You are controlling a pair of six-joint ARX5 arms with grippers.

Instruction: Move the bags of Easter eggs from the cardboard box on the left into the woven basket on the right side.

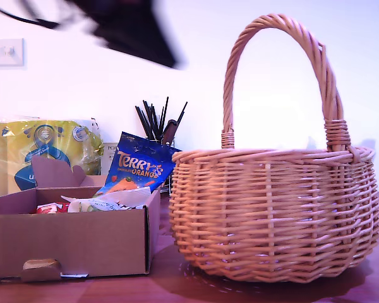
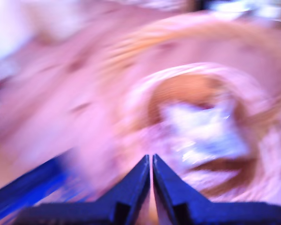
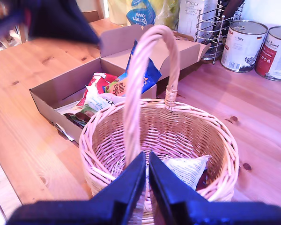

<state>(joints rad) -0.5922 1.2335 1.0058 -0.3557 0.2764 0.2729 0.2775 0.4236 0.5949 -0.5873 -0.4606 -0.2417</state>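
- On the exterior view's left, the cardboard box (image 1: 82,237) on your tabletop (image 3: 23,117) still holds several bags: the blue Terry's bag (image 1: 138,169) stands upright, with red and pale packets beside it.
- On the exterior view's right, the woven basket (image 1: 271,214) holds at least one pale bag (image 3: 187,169), so most remain to move.
- My first end effector (image 2: 151,161) and my second end effector (image 3: 147,159) both have their jaws closed together, empty.

Rough wicker basket (image 1: 271,208); matt cardboard box (image 1: 69,243)
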